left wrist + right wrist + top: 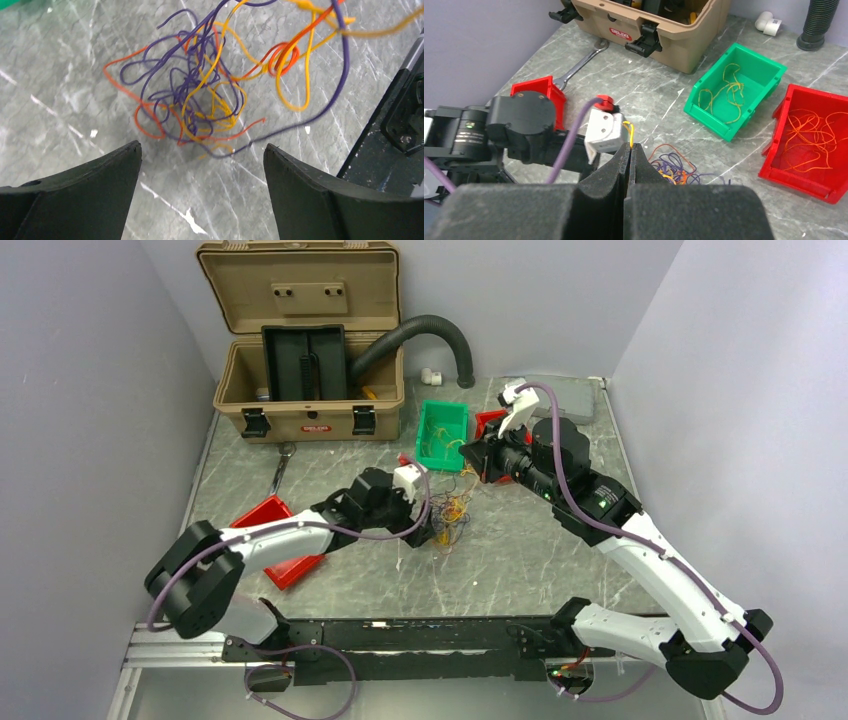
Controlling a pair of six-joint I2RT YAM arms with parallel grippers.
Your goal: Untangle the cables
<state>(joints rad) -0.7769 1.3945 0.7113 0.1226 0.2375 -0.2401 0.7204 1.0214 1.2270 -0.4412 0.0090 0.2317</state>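
My left gripper (202, 167) hangs over the cables (200, 95) with its fingers (100, 195) wide apart, gripping nothing. The purple, orange and yellow tangle lies on the table (60, 100) just beyond the tips, on the near side of the green bin (443, 430). My right gripper (630, 150), raised just beside that bin's near right corner, has its fingers pressed together, pinching one yellow strand (629, 131) at the very tips. Inside the bin lie a few loose yellowish wires (724, 92).
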